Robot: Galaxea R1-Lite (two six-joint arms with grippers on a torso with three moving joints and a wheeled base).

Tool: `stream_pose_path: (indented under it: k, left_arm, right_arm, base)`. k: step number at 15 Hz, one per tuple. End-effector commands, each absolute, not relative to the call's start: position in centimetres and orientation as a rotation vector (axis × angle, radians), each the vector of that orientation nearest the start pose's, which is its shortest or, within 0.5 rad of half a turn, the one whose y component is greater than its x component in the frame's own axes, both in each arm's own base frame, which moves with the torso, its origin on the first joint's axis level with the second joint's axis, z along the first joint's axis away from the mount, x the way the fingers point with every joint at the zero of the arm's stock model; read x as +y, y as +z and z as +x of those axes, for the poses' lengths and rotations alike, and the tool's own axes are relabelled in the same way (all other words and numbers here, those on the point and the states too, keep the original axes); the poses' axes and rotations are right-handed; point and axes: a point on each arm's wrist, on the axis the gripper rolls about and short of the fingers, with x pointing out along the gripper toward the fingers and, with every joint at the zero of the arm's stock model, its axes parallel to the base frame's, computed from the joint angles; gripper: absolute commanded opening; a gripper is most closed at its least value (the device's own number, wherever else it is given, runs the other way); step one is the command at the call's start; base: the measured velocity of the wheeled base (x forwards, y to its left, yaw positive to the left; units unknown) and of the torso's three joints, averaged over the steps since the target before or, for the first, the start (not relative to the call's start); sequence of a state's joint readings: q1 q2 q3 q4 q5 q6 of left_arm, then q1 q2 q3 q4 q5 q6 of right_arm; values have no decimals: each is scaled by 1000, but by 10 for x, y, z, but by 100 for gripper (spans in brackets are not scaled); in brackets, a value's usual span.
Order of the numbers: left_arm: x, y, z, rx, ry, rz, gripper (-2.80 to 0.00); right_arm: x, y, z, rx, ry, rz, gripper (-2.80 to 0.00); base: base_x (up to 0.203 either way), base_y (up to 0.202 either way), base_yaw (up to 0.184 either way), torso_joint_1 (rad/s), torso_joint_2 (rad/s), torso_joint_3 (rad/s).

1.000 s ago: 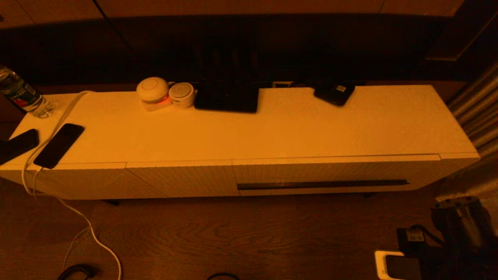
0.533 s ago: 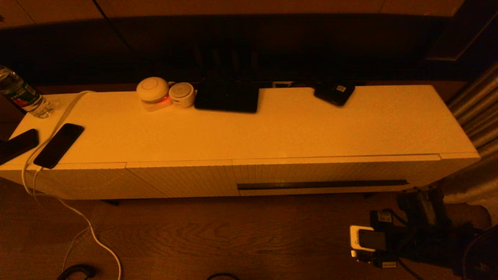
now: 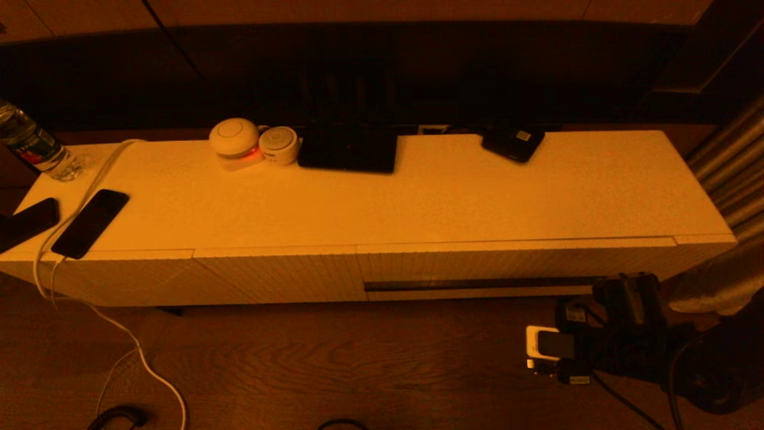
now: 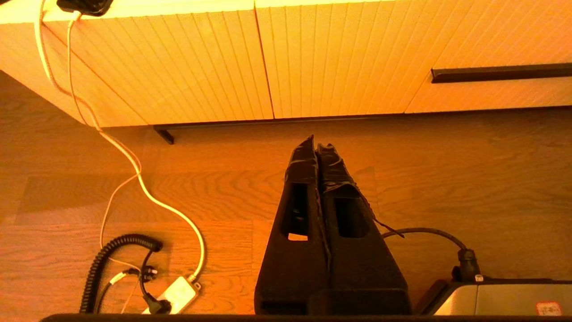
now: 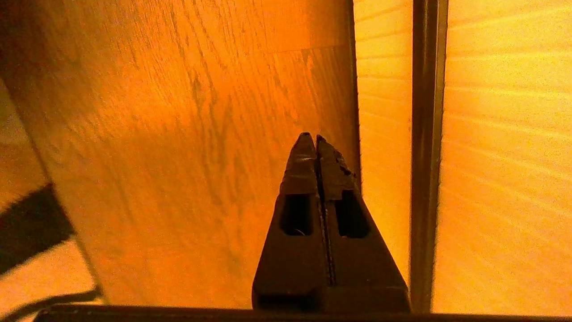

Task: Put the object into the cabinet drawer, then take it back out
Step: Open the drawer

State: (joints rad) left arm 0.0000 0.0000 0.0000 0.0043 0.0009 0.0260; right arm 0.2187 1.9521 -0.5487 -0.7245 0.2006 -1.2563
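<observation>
The cabinet [image 3: 418, 203] is a long low white sideboard, and its top carries small things. The cabinet drawer [image 3: 507, 264] is shut; its dark slot handle [image 3: 477, 283] runs along the ribbed front. My right gripper [image 3: 624, 286] is shut and empty, low above the floor, right in front of the handle's right end. In the right wrist view that gripper [image 5: 311, 136] lies beside the drawer front [image 5: 505, 156] and the handle [image 5: 426, 134]. My left gripper [image 4: 316, 144] is shut and empty over the floor, short of the cabinet's ribbed panels [image 4: 201, 62].
On the cabinet top lie a small black device [image 3: 513, 143], a flat black pad [image 3: 348, 149], two white round gadgets [image 3: 236, 140], two phones [image 3: 91, 222] and a water bottle [image 3: 36, 146]. A white cable [image 3: 107, 322] trails to the wooden floor. Curtain folds [image 3: 728, 155] hang at the right.
My right arm has come down and in from the lower right corner, moving forward and left to the right end of the drawer's handle. Nothing on the cabinet has moved.
</observation>
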Motion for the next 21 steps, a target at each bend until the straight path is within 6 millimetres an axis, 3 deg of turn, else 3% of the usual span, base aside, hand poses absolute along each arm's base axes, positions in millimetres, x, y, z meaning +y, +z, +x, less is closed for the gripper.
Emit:
stream_pose_path:
  k: [1, 2, 8, 21]
  left_arm:
    - [0, 75, -23, 5, 1, 26, -280]
    - [0, 75, -23, 5, 1, 26, -280]
    - [0, 75, -23, 5, 1, 26, -280]
    - [0, 75, -23, 5, 1, 26, -280]
  right_arm:
    - [68, 52, 289, 327, 791, -1217, -280]
    - [68, 52, 289, 332, 794, -1218, 0]
    - [65, 47, 297, 316, 824, -1246, 0]
    - [56, 37, 339, 354, 903, -1377, 0]
  base:
    - [0, 0, 0, 0, 0, 0]
    - [0, 0, 0, 0, 0, 0]
    - [0, 0, 0, 0, 0, 0]
    - [0, 0, 0, 0, 0, 0]
